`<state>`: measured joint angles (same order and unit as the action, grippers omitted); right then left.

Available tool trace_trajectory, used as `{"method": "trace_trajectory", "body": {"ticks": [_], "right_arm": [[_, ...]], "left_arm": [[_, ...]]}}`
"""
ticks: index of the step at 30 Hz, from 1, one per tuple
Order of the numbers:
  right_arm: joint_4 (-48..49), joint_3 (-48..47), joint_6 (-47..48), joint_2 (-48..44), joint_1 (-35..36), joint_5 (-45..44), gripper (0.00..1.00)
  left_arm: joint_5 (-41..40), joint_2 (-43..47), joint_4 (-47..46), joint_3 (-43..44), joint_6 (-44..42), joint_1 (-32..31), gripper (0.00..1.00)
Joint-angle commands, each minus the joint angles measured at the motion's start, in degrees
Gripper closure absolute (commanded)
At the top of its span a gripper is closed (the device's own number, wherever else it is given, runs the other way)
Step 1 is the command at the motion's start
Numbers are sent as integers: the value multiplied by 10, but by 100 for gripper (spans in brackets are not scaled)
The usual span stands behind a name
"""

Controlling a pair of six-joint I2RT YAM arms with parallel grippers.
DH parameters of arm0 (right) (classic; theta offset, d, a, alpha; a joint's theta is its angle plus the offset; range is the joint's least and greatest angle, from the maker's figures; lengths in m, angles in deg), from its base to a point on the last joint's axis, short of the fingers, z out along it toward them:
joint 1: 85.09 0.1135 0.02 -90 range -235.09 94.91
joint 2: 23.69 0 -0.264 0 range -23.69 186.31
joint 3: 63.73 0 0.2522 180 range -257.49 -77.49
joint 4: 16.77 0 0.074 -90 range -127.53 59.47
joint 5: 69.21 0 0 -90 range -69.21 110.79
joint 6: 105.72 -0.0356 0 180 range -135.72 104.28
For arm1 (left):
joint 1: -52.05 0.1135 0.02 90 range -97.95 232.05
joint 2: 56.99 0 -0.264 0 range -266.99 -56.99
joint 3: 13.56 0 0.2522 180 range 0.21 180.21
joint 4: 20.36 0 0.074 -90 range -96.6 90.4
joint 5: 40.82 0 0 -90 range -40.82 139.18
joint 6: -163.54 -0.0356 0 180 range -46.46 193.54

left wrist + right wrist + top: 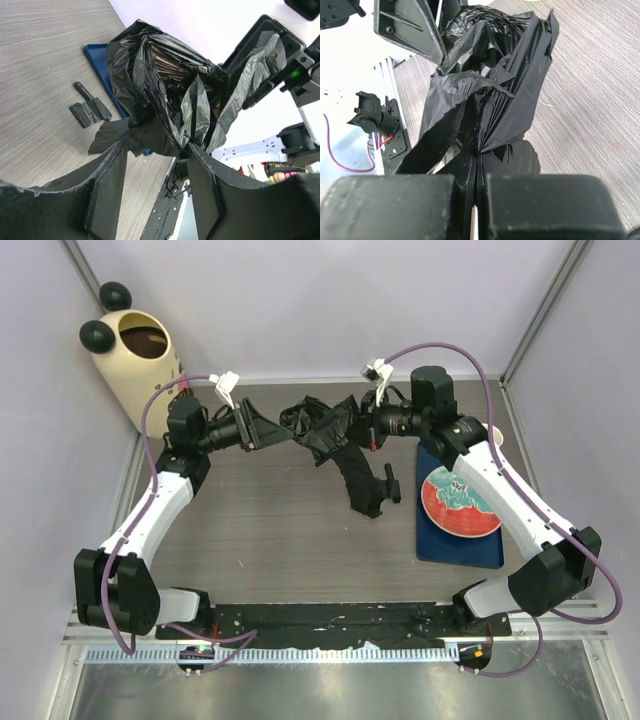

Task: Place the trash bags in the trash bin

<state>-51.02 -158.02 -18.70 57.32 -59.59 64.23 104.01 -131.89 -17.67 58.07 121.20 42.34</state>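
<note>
Top external: I see the trash bag (328, 432) stretched mid-table between both grippers; the trash bin (140, 370) stands far left.
Right gripper (477, 172): clenched on the trash bag.
Left gripper (155, 150): jaws apart, bag edge between them.

— Is there anything you can read off these views?

— No, nothing legible for you. The trash bin (135, 365), at eleven o'clock in the top view, shows only a few coloured marks on its side, no letters. The white tags (226, 383) on the cables near twelve o'clock are too small to read. The plate (460, 502), at three o'clock, carries a red and teal pattern, no words.
</note>
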Motion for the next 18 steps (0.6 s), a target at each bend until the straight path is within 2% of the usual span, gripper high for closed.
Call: {"method": "trace_trajectory", "body": {"ticks": [1,6,15,18], "right_arm": [[45,7,-7,-24,6,11,99],[60,17,-1,-27,17,14,99],[81,22,21,-37,22,2,99],[100,31,44,-43,23,-1,99]], "left_arm": [[-34,-3,-19,23,35,-7,47],[-61,-5,-25,20,57,-9,58],[-53,-23,-61,23,96,-11,55],[-38,-30,-102,22,120,-11,54]]}}
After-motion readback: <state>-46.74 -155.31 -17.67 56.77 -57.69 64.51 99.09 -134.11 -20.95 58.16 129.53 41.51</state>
